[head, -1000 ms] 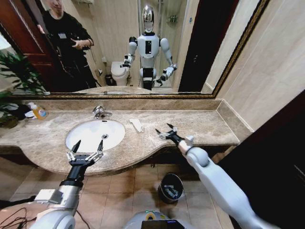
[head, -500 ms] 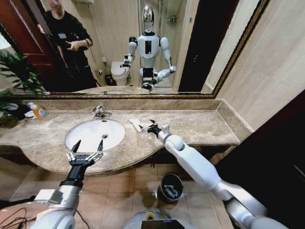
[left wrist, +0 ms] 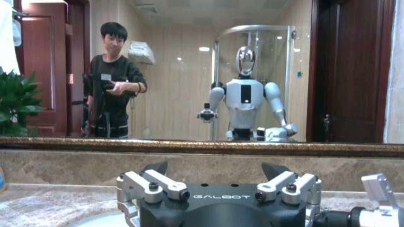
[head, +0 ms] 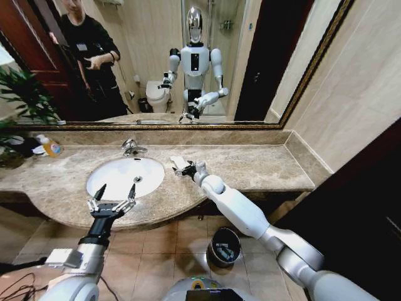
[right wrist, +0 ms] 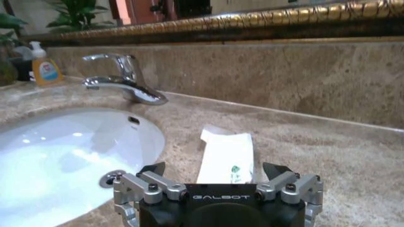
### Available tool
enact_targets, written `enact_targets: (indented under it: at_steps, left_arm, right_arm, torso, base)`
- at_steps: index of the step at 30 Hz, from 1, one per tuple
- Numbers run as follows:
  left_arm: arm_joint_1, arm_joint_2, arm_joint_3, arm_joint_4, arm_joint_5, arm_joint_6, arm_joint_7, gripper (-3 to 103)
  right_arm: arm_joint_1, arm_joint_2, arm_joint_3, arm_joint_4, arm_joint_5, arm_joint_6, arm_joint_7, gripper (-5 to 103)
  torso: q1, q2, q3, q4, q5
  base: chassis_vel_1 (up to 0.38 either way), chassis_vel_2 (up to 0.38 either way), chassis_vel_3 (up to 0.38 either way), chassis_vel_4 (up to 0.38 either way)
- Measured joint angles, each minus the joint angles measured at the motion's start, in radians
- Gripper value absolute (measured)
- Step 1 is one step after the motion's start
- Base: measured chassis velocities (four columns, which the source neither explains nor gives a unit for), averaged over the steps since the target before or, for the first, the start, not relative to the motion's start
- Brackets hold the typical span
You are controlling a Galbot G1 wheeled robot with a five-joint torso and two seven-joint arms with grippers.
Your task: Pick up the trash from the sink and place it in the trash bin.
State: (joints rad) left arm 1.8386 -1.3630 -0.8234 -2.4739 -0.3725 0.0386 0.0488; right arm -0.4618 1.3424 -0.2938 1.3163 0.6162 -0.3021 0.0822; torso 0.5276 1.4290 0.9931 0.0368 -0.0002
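Right gripper (right wrist: 215, 171), jaws spread wide, straddles the white wrapper (right wrist: 228, 157); left gripper (head: 114, 193) hovers released, holding nothing.

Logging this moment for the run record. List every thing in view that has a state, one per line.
Right gripper: open, fingers either side of the wrapper on the counter.
Left gripper: open, empty, at the front rim of the sink.
Wrapper: lying flat on the marble, beside the basin, not gripped.
Sink: bowl empty, dry-looking.
Tap: no water running.
Trash bin: upright on the floor, open, something inside.
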Motion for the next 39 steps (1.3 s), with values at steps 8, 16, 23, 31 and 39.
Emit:
enact_targets:
  at_steps: [8, 16, 23, 31, 39]
  left_arm:
    - [0.0, 0.0, 0.0, 0.0, 0.0, 0.0, 0.0, 100]
    - [0.0, 0.0, 0.0, 0.0, 0.0, 0.0, 0.0, 100]
    - [0.0, 0.0, 0.0, 0.0, 0.0, 0.0, 0.0, 100]
    - [0.0, 0.0, 0.0, 0.0, 0.0, 0.0, 0.0, 100]
    - [0.0, 0.0, 0.0, 0.0, 0.0, 0.0, 0.0, 100]
  right_arm:
    - [0.001, 0.014, 0.004, -0.033, -0.017, 0.015, -0.013, 85]
    - [-0.003, 0.009, 0.007, -0.032, -0.021, 0.023, -0.028, 52]
    - [-0.006, 0.005, 0.009, -0.028, -0.021, 0.031, -0.028, 25]
    - [-0.032, -0.034, 0.03, 0.053, -0.022, 0.035, -0.025, 2]
    - [-0.107, -0.159, 0.139, 0.283, 0.0, 0.029, -0.028, 0]
  torso:
    - [0.0, 0.0, 0.0, 0.0, 0.0001]
    - [0.0, 0.0, 0.0, 0.0, 0.0002]
    - [0.0, 0.0, 0.0, 0.0, 0.0002]
    - [0.0, 0.0, 0.0, 0.0001, 0.0003]
    - [0.0, 0.0, 0.0, 0.0, 0.0004]
  base:
    - [0.0, 0.0, 0.0, 0.0]
    - [0.0, 0.0, 0.0, 0.0]
    - [0.0, 0.0, 0.0, 0.0]
    - [0.0, 0.0, 0.0, 0.0]
    - [0.0, 0.0, 0.0, 0.0]
